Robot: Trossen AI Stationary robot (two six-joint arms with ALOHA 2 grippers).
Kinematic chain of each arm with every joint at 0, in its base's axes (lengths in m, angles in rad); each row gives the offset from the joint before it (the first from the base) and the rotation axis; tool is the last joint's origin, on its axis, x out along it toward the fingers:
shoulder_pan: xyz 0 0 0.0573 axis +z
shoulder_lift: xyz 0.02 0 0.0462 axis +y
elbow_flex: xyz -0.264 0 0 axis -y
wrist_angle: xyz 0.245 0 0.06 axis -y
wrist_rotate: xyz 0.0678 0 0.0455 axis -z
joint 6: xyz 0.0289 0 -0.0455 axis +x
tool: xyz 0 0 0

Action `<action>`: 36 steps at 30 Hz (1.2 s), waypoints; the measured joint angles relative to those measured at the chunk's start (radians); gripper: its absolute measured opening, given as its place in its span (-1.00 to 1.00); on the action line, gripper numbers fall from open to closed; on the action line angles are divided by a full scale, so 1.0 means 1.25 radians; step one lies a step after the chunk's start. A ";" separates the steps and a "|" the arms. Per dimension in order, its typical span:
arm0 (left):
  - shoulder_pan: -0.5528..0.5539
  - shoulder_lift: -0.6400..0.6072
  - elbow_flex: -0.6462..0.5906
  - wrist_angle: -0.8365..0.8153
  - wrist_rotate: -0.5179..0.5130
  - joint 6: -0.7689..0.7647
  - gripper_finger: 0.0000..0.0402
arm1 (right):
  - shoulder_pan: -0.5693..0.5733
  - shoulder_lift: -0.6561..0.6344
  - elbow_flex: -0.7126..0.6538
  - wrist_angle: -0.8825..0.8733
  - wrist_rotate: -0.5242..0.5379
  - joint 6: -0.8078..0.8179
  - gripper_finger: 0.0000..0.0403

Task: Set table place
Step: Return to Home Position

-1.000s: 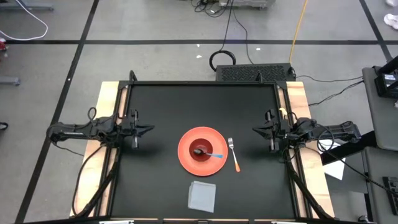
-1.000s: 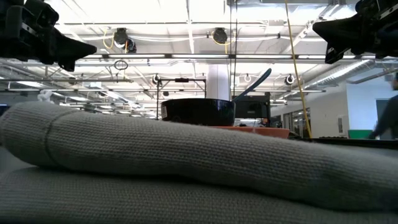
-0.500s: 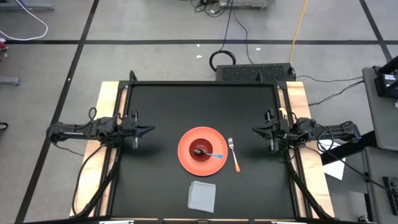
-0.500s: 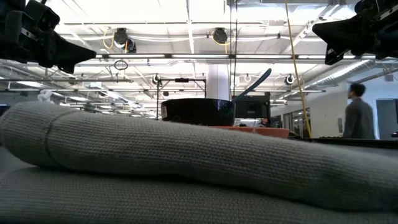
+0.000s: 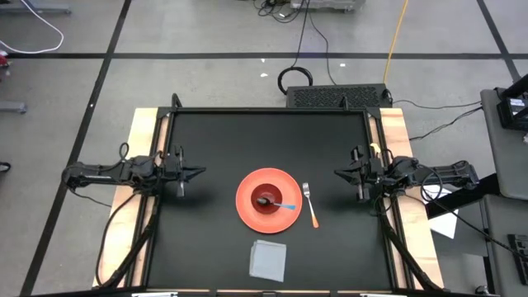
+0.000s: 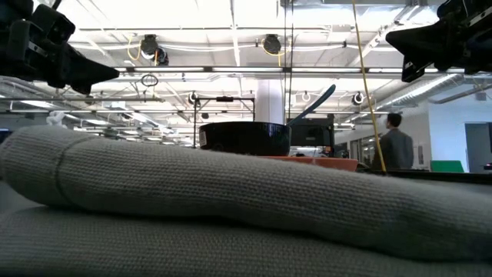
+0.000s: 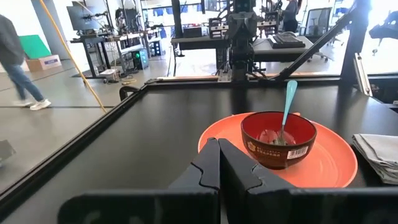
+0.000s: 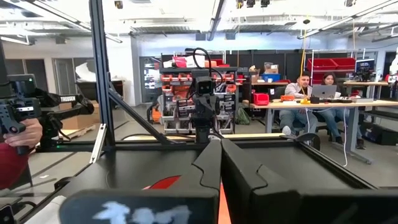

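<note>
High view: no change over the last 1 s. Both arms are parked at the side edges of the table, left gripper and right gripper pointing inward, well apart from the setting.
Low view: the left gripper's tip has dipped a touch and the right one is unmoved. A person in the room behind has walked across toward the middle.
Pincers: both pressed together, holding nothing, per my 2 wrist views.
Table: its black top fills the middle of the high view, with light wooden strips along both sides.
Setting: orange plate sits centre, toward the near edge. The brown bowl is on it, with the blue spoon standing in the bowl. The orange fork lies just right of the plate, and a grey napkin lies nearer the edge, apart from the plate.
Meaning: I read the arms as home, or a hair off it. The setting looks done, with nothing left for me to place.
Risk: none I can see, since nothing lies near either arm.
</note>
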 joint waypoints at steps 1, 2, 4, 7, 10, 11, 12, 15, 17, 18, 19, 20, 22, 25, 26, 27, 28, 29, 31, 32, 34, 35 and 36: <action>0.000 0.000 0.000 0.000 0.000 0.000 -1.00 | 0.000 0.000 0.000 0.000 0.000 0.000 -1.00; 0.000 0.000 0.000 0.000 0.000 -0.001 -1.00 | 0.000 0.000 0.000 0.000 0.000 0.000 -1.00; 0.000 0.000 0.000 0.000 0.001 -0.003 -1.00 | 0.000 0.000 0.000 0.000 -0.001 0.001 -1.00; 0.000 0.000 0.000 0.000 0.002 -0.013 -1.00 | 0.000 0.000 0.000 -0.001 -0.001 0.012 -1.00; 0.000 0.000 0.000 0.000 0.003 -0.028 -1.00 | 0.000 0.000 0.000 -0.001 -0.001 0.020 -1.00; 0.000 0.000 0.000 0.000 0.003 -0.032 -1.00 | 0.000 0.000 0.000 -0.001 -0.001 0.019 -1.00; 0.000 0.000 0.000 0.000 0.003 -0.034 -1.00 | 0.000 0.000 0.000 -0.002 -0.002 0.018 -1.00; 0.000 0.000 0.000 0.000 0.002 -0.022 -0.96 | 0.000 0.000 0.000 -0.014 -0.002 0.017 -1.00; 0.000 0.000 -0.001 0.000 0.002 -0.009 -0.92 | 0.000 0.000 0.000 -0.019 -0.002 0.016 -1.00; 0.000 0.000 -0.001 0.000 0.002 -0.006 -0.90 | 0.000 0.000 0.000 -0.019 -0.002 0.016 -1.00; 0.000 0.000 -0.001 0.000 0.002 -0.002 -0.89 | 0.000 0.000 0.000 -0.019 -0.002 0.016 -1.00; 0.000 0.000 -0.001 0.000 0.002 0.007 -0.88 | 0.000 0.000 0.000 -0.018 -0.002 0.016 -1.00; 0.000 0.000 -0.001 0.000 0.002 0.024 -0.87 | 0.000 0.000 0.000 -0.018 -0.002 0.016 -1.00; 0.000 0.000 -0.001 0.001 0.002 0.033 -0.88 | 0.000 0.000 0.000 -0.018 -0.002 0.016 -1.00; 0.000 0.000 -0.001 0.001 0.002 0.033 -0.89 | 0.000 0.000 0.000 -0.018 -0.002 0.016 -1.00; 0.000 0.000 -0.001 0.001 0.002 0.032 -0.90 | 0.000 0.000 0.000 -0.018 -0.002 0.016 -1.00; 0.000 0.000 -0.001 0.001 0.002 0.030 -0.91 | 0.000 0.000 0.000 -0.018 -0.002 0.016 -1.00; 0.000 0.000 -0.001 0.002 0.002 0.030 -0.93 | 0.000 0.000 0.000 -0.018 -0.002 0.016 -1.00; 0.000 0.000 -0.001 0.002 0.002 0.033 -0.96 | 0.000 0.000 0.000 -0.018 -0.002 0.016 -1.00; 0.000 0.000 -0.001 0.002 0.002 0.033 -0.97 | 0.000 0.000 0.000 -0.018 -0.002 0.016 -1.00; 0.000 0.000 -0.001 0.002 0.002 0.033 -0.99 | 0.000 0.000 0.000 -0.018 -0.002 0.016 -1.00; 0.000 0.000 -0.001 0.002 0.002 0.033 -0.99 | 0.000 0.000 0.000 -0.018 -0.002 0.016 -1.00; 0.000 0.000 -0.001 0.002 0.002 0.033 -0.98 | 0.000 0.000 0.000 -0.018 -0.002 0.016 -1.00</action>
